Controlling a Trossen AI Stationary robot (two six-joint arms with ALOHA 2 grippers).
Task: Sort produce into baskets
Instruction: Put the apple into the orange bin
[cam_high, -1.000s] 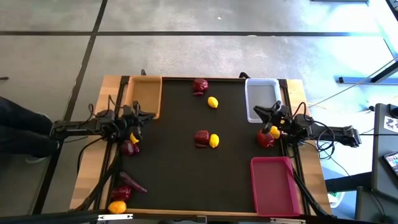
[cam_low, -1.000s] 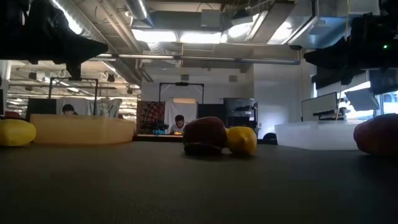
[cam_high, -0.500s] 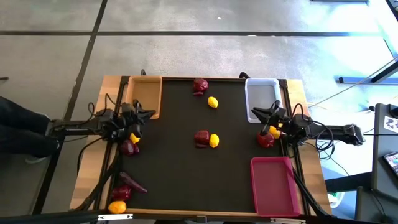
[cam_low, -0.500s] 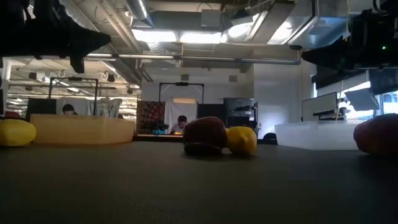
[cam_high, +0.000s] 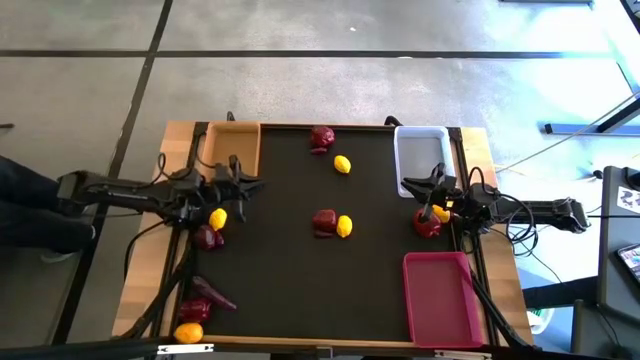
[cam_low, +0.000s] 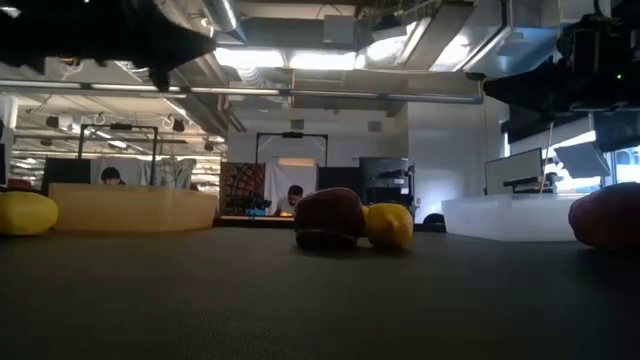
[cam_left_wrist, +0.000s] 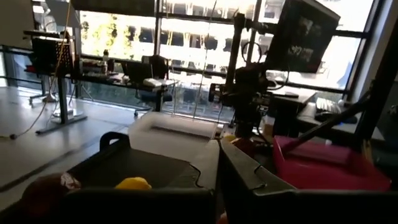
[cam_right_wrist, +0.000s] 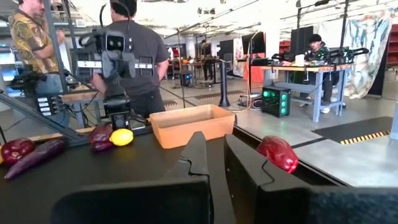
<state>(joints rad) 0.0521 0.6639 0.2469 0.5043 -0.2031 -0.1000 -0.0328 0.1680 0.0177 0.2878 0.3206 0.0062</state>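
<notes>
Produce lies scattered on the black mat: a dark red fruit (cam_high: 324, 222) touching a yellow one (cam_high: 344, 226) at the centre, a red (cam_high: 321, 137) and a yellow (cam_high: 342, 164) at the far side, and more by each arm. The tan basket (cam_high: 232, 152) stands far left, the white basket (cam_high: 421, 160) far right and the magenta basket (cam_high: 440, 298) near right. My left gripper (cam_high: 247, 184) is shut and empty, above the mat beside the tan basket. My right gripper (cam_high: 408, 183) is slightly open and empty, at the white basket's near left corner.
A yellow fruit (cam_high: 217, 218) and a dark red one (cam_high: 208, 238) lie under the left arm. A purple-red piece (cam_high: 203, 298) and an orange fruit (cam_high: 188, 332) lie near left. A red (cam_high: 427, 224) and a yellow fruit (cam_high: 440, 211) lie under the right arm. People stand beyond the table (cam_right_wrist: 134, 56).
My left gripper has risen and gone toward the table's right edge, out over the mat. My right gripper has gone a little toward the table's left edge. No produce has moved.
</notes>
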